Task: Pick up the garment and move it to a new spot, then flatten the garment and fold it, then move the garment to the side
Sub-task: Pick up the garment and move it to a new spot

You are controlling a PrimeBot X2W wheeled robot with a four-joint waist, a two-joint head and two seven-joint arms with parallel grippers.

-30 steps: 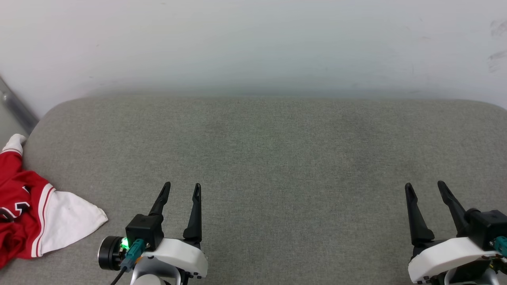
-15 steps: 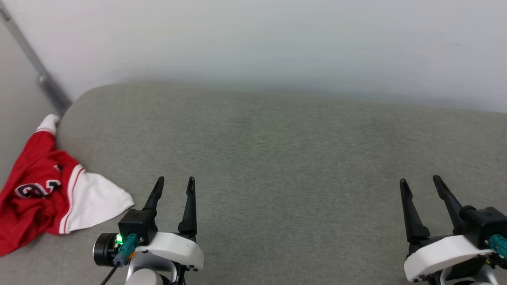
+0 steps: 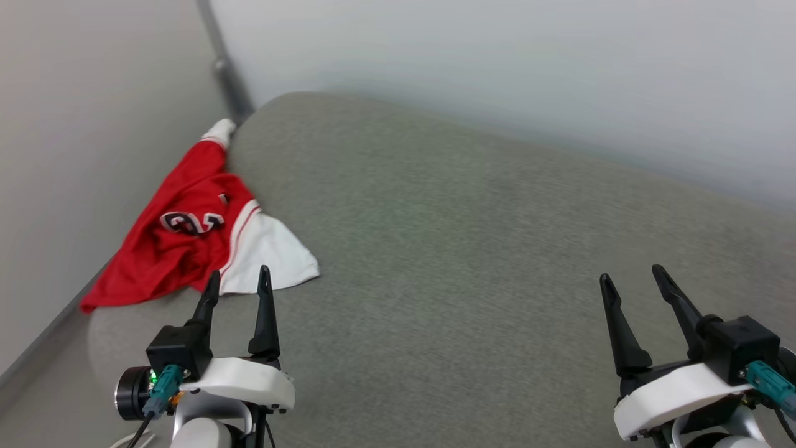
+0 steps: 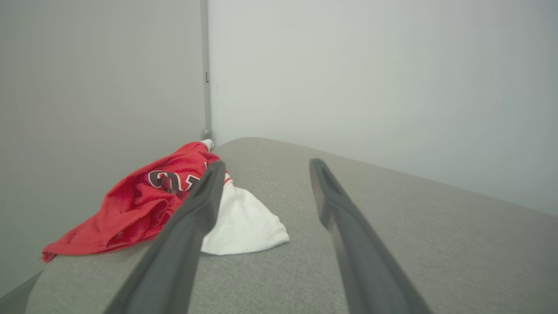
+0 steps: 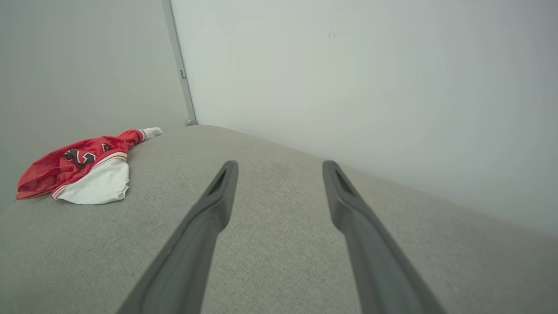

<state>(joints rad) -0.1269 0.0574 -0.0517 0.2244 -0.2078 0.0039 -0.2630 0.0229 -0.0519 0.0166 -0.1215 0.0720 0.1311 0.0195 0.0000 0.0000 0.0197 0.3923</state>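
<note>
The garment (image 3: 186, 242) is a red jersey with white sleeves and black white-outlined lettering, crumpled at the left edge of the grey cushion (image 3: 472, 249) against the wall. One white sleeve (image 3: 267, 258) spreads toward the middle. My left gripper (image 3: 238, 280) is open, its tips just short of that sleeve, nothing between its fingers. My right gripper (image 3: 629, 274) is open and empty at the lower right. The left wrist view has the garment (image 4: 135, 205) just ahead and left of the gripper (image 4: 263, 163). In the right wrist view the garment (image 5: 78, 168) lies far left of the gripper (image 5: 279, 163).
Pale walls (image 3: 497, 62) close in the cushion at the back and left, meeting at a corner with a grey metal strip (image 3: 225, 65). A wide stretch of bare grey cushion lies between the two grippers and to the right.
The whole head view has swung to the left, so the camera moved; the garment now sits much nearer the middle of the view and close to the left gripper. Both grippers stay open.
</note>
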